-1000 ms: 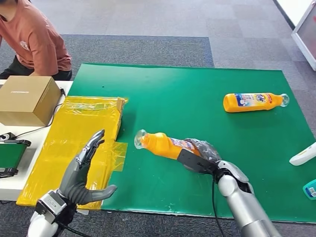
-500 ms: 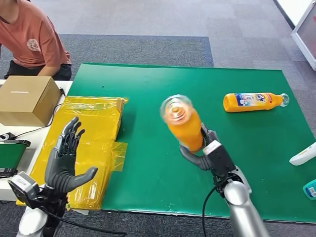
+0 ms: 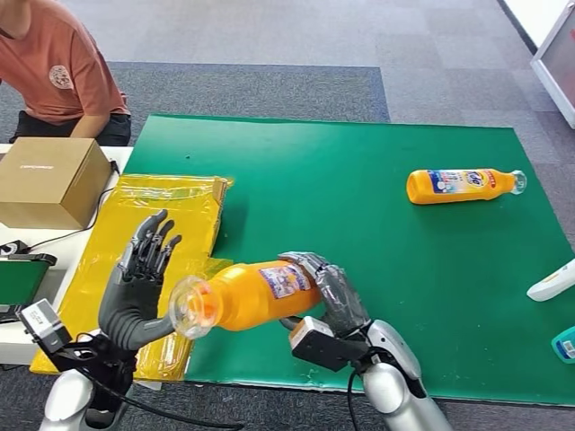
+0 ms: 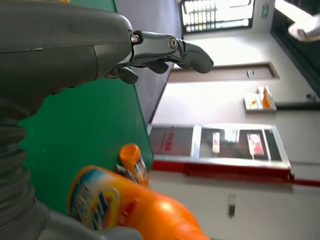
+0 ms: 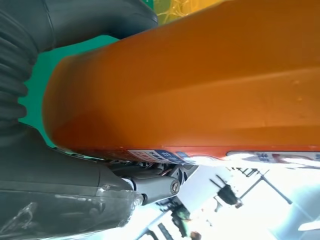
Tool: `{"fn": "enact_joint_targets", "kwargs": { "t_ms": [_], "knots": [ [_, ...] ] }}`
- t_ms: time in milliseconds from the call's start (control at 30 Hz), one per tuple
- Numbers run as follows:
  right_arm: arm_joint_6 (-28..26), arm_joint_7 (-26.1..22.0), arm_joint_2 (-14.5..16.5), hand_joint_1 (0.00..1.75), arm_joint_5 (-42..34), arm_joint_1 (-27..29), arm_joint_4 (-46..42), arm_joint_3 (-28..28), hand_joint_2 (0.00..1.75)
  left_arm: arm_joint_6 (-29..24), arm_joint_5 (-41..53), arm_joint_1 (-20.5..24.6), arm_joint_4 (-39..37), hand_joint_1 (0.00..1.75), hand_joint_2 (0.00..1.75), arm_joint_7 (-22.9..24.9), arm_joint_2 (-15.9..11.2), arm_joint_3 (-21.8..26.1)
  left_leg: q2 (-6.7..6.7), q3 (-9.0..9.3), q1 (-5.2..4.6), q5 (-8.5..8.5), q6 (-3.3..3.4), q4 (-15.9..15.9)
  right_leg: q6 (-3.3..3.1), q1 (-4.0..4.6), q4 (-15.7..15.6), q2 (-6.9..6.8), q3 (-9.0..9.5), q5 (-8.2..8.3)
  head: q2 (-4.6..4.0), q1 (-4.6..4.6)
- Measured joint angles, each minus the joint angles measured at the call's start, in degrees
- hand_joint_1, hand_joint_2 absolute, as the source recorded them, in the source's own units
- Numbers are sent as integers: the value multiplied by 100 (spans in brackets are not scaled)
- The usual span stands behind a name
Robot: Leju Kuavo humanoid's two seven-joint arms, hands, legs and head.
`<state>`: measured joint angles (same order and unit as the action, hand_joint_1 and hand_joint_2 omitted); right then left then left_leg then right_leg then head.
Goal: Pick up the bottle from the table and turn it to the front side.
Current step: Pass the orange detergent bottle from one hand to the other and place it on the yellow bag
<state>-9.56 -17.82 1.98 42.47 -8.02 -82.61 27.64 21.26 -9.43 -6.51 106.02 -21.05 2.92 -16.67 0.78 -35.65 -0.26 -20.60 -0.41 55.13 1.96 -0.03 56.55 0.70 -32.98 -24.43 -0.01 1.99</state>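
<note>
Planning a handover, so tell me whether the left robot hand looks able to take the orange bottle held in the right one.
Probably yes. The left robot hand is open, fingers spread, holding nothing, and the orange bottle in the right robot hand points its cap end right beside that palm, with nothing between them.

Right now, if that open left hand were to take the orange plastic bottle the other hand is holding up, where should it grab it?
Probably the bare orange shoulder just behind the clear cap. The orange plastic bottle is tilted, cap end up and toward the left hand, while the right hand wraps its base end. The left hand, fingers spread and palm facing the bottle, could close around that free narrower part from its own side.
</note>
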Motion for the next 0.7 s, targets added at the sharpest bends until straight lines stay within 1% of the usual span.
{"fn": "enact_joint_targets", "kwargs": {
  "t_ms": [133, 233, 333, 500, 700],
  "knots": [
    [-241, 44, 55, 175, 468, -161, 210, 340, 175, 461, -191, 312, -199, 0, 175, 284, -80, -543, 0, 0, 0, 2, 0, 0, 0, 0, 0, 1, 1, 2, 0, 1],
    [-328, 69, 98, 175, 530, -365, 436, 523, 175, 561, -214, 568, -461, 0, 175, 446, -172, -1004, 0, 0, 0, 4, 1, 0, 2, 0, 0, 0, 1, 4, -1, 0],
    [-312, 91, 108, 175, 489, -568, 629, 627, 175, 597, -126, 908, -740, 0, 175, 578, -340, -1366, 1, 0, 0, 8, 1, 0, 3, 0, 1, 0, 3, 6, -1, 0],
    [-205, 176, 108, 175, 289, -858, 885, 654, 175, 606, 5, 1545, -1097, 0, 175, 652, -688, -1732, 2, -1, 0, 13, -1, 0, 1, 1, 2, 0, 4, 11, -1, 1],
    [-114, 178, 108, 175, 95, -1092, 1174, 647, 175, 627, 44, 1895, -1271, 0, 175, 718, -980, -1950, 2, -2, 0, 13, 0, 0, 1, 1, 2, -1, 4, 11, -1, 0]
  ]
}}
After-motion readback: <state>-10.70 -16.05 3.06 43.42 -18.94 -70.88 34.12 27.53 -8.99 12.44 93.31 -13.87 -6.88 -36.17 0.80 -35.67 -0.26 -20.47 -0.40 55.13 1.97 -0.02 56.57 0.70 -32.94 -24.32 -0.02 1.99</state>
